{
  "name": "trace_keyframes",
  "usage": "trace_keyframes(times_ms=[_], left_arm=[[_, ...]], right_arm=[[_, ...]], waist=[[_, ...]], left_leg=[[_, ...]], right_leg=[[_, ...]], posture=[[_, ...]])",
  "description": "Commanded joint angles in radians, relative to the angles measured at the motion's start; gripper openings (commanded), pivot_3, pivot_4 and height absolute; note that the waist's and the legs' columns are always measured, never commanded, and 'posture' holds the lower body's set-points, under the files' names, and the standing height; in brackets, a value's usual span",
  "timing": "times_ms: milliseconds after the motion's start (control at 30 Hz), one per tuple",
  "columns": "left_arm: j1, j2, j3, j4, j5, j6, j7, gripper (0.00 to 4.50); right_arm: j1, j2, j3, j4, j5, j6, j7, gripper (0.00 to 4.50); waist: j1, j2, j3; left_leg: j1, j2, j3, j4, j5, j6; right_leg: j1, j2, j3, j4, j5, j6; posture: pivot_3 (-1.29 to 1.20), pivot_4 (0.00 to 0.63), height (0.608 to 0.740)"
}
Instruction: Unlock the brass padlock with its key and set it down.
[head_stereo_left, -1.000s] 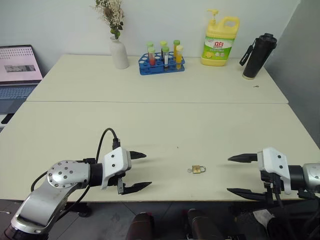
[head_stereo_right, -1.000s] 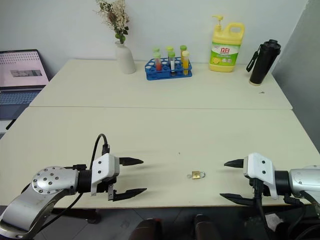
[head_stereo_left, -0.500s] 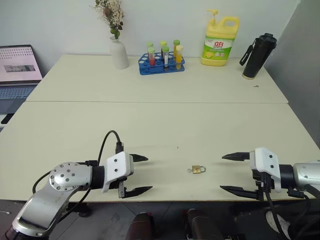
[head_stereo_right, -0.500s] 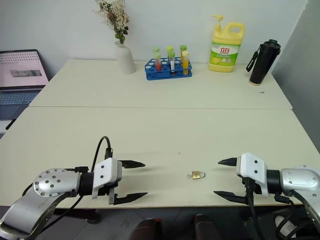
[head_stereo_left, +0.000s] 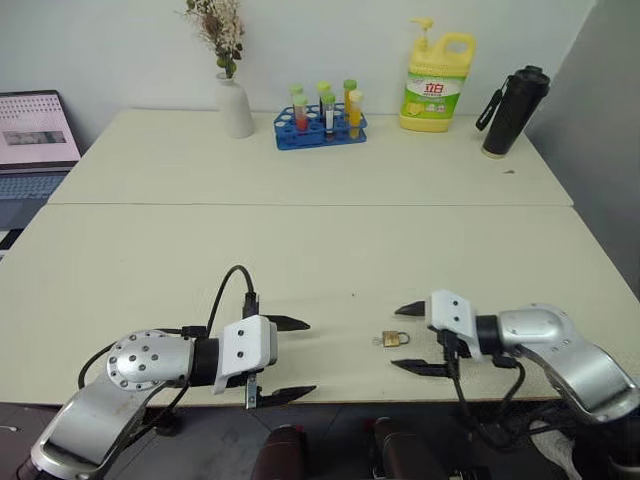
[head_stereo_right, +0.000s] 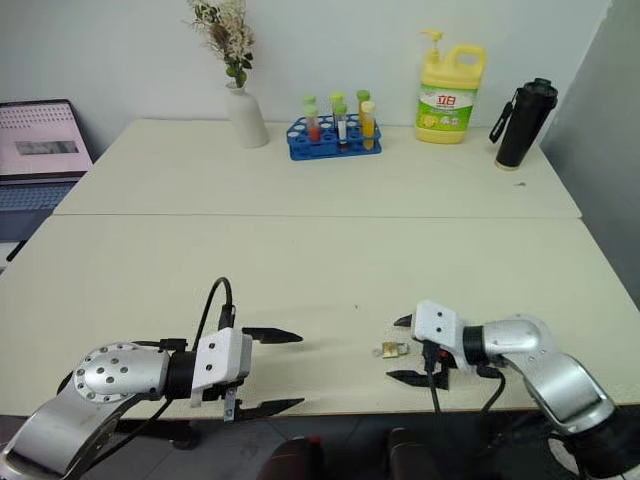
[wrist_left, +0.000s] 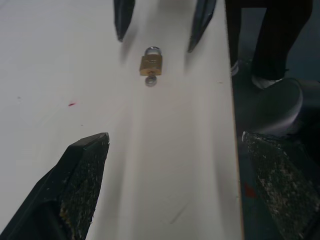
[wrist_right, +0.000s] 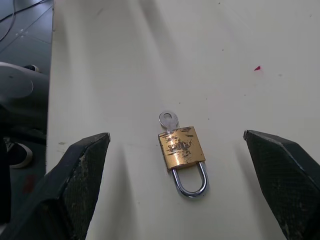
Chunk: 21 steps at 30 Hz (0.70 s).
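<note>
- Flat on the counter (head_stereo_left: 300, 250), near its front edge, lies the padlock (wrist_right: 182, 148), key (wrist_right: 168, 120) in its base.
- Right hand (head_stereo_left: 412, 338) sits just beside it, fingers spread, shackle pointing between them.
- Left hand (head_stereo_left: 290, 358), also spread, hangs well apart.

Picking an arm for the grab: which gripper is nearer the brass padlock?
Right. The right gripper sits open just beside the brass padlock, fingertips flanking its shackle end. The left gripper is open, well off on the other side.
</note>
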Motion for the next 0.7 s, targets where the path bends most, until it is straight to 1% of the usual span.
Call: trace_keyframes(times_ms=[33, 233, 467, 567, 700], left_arm=[[0.002, 0.004, 0.004, -0.033, 0.005, -0.021, 0.003, 4.48], [0.011, -0.001, -0.002, -0.040, 0.021, -0.028, 0.015, 4.48], [-0.007, -0.005, -0.014, -0.028, 0.026, -0.031, 0.013, 4.48], [-0.020, -0.005, -0.020, -0.019, 0.027, -0.033, 0.012, 4.50], [-0.028, -0.004, -0.023, -0.007, 0.030, -0.041, 0.006, 4.50]], right_arm=[[-0.036, 0.013, 0.005, 0.037, -0.024, -0.026, 0.012, 4.50], [-0.050, 0.020, 0.016, 0.089, -0.058, -0.034, 0.021, 4.50], [-0.034, 0.022, 0.034, 0.065, -0.071, -0.036, 0.022, 4.50], [-0.028, 0.021, 0.047, 0.067, -0.091, -0.047, 0.021, 3.90], [-0.023, 0.020, 0.055, 0.074, -0.107, -0.033, 0.021, 2.46]], waist=[[0.003, 0.000, 0.000], [0.003, 0.000, 0.000], [0.003, 0.000, 0.000], [0.003, 0.000, 0.000], [0.003, 0.000, -0.001]], left_leg=[[0.000, 0.000, 0.000, 0.000, 0.000, 0.000], [0.000, 0.000, 0.000, 0.000, 0.000, 0.000], [0.000, 0.000, 0.000, 0.000, 0.000, 0.000], [0.000, 0.000, 0.000, 0.000, 0.000, 0.000], [0.001, 0.000, 0.000, 0.000, 0.000, 0.000]], right_leg=[[0.000, 0.000, 0.000, 0.000, 0.000, 0.000], [0.000, 0.000, 0.000, 0.000, 0.000, 0.000], [0.000, 0.000, 0.000, 0.000, 0.000, 0.000], [0.000, 0.000, 0.000, 0.000, 0.000, 0.000], [0.001, 0.000, 0.000, 0.000, 0.000, 0.000]], posture=[[0.00, 0.150, 0.740], [0.00, 0.150, 0.740], [0.00, 0.150, 0.740], [0.00, 0.150, 0.740], [0.00, 0.150, 0.740]])
